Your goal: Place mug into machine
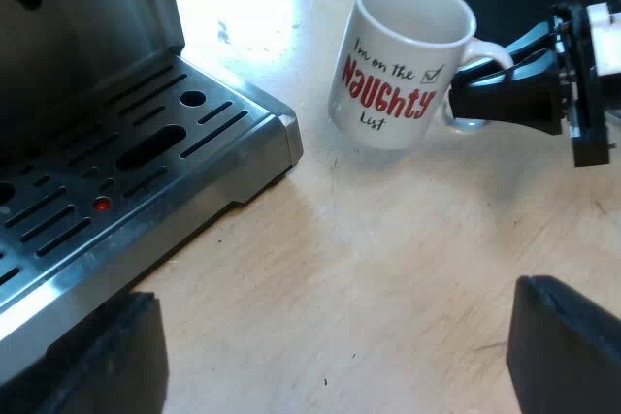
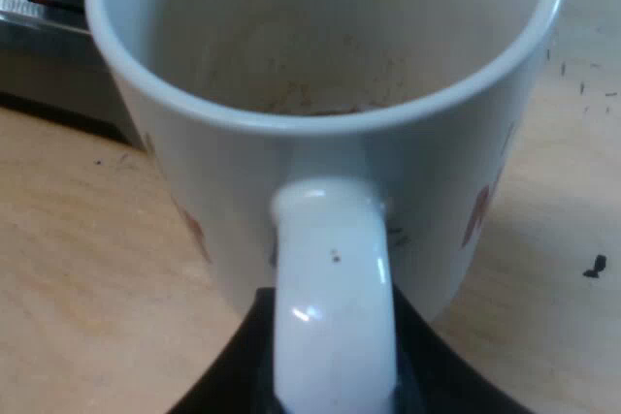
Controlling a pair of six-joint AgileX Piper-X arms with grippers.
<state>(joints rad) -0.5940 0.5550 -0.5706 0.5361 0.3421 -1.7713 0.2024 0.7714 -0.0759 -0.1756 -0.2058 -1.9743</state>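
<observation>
**Mug: grip on handle, stiff and fragile, go gently**

Position: mug [image 1: 403,65] is held upright just above the table [image 1: 388,269], near the corner of the espresso machine's [image 1: 78,16] drip tray [image 1: 146,157] but apart from it. Not on the tray yet.

Claws: right claw [image 2: 335,380] is pinching the mug's handle [image 2: 335,278], with a black finger flush on each side of the loop. Left claw [image 1: 330,356] is spread wide over bare table beside the tray, holding nothing.

Handling, my read:
- Glazed ceramic: rigid, no give, chips or cracks on a hard knock against the steel tray edge.
- Glaze is slick. A handle pinch can let the body swing or rotate around the grip, so keep moves slow.
- Empty, so moderate weight, but the weight hangs off to one side of the grip.
- Handle is the sensible hold. The body looks too wide and smooth for a reliable pinch.

Looks: white, glossy, straight-walled with a thick rim. Print [image 1: 386,96] faces the left wrist camera: "I'm on the NAUGHTY List", NAUGHTY in red, the rest black script with a ticked box. Inside there is no liquid, just faint brownish residue low down. Small dark speck on the handle.
</observation>
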